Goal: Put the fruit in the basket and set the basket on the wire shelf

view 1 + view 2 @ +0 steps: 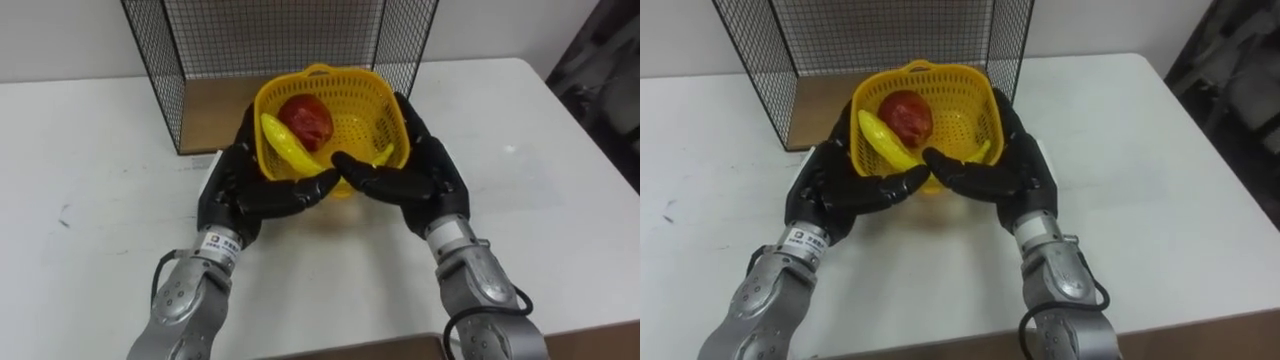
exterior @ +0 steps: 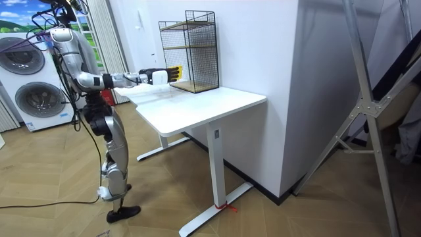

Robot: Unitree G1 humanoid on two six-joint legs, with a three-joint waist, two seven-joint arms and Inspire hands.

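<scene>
A yellow plastic basket point(image 1: 330, 75) sits between my two hands, just in front of the open side of the black wire shelf point(image 1: 280, 40). Inside it lie a red apple point(image 1: 307, 120) and a yellow banana point(image 1: 285, 148) leaning over the left rim. My left hand point(image 1: 240, 195) cups the basket's left side and my right hand point(image 1: 425, 170) its right side. Both thumbs curl round the front. In the room view I stand at the table's end with both arms stretched toward the shelf point(image 2: 194, 49).
The shelf has a wooden bottom board point(image 1: 215, 115) and stands at the back of the white table point(image 1: 90, 200). Dark equipment point(image 1: 605, 70) lies beyond the table's right edge. In the room view, washing machines point(image 2: 33, 85) stand behind me and a metal frame point(image 2: 368, 105) rises on the right.
</scene>
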